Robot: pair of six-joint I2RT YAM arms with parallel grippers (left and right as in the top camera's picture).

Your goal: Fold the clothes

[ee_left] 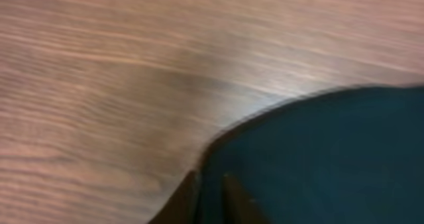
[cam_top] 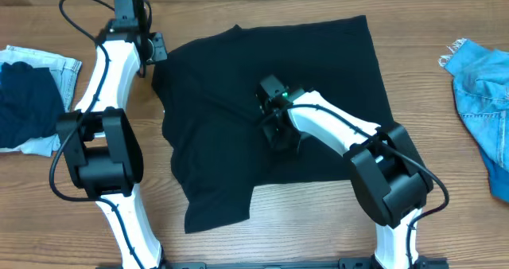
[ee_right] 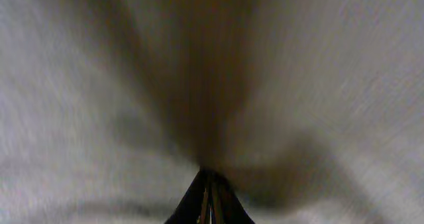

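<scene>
Overhead, nearest the lens: two white-and-black arms (cam_top: 119,134) rising from the near edge of the table (cam_top: 262,229). Under the right one, the right gripper (cam_top: 281,140), pressed together on a pinch of the clothes (cam_top: 334,70) near the garment's middle. Black, rumpled, spread over the table's centre and reaching almost to the far edge. At its far-left corner, the left gripper (cam_top: 157,52), closing over the hem. By the left edge, a pale denim piece (cam_top: 52,66) under a dark navy cloth (cam_top: 24,102); by the right edge, a blue denim garment (cam_top: 481,94).

Left wrist: blurred fingers (ee_left: 182,201) of the left gripper (ee_left: 207,199), close together astride the curved edge of the clothes (ee_left: 331,158), bare table (ee_left: 132,65) beyond.

Right wrist: right gripper (ee_right: 211,201) closed tight, washed-out folds of the clothes (ee_right: 99,118) puckering toward its tips.
</scene>
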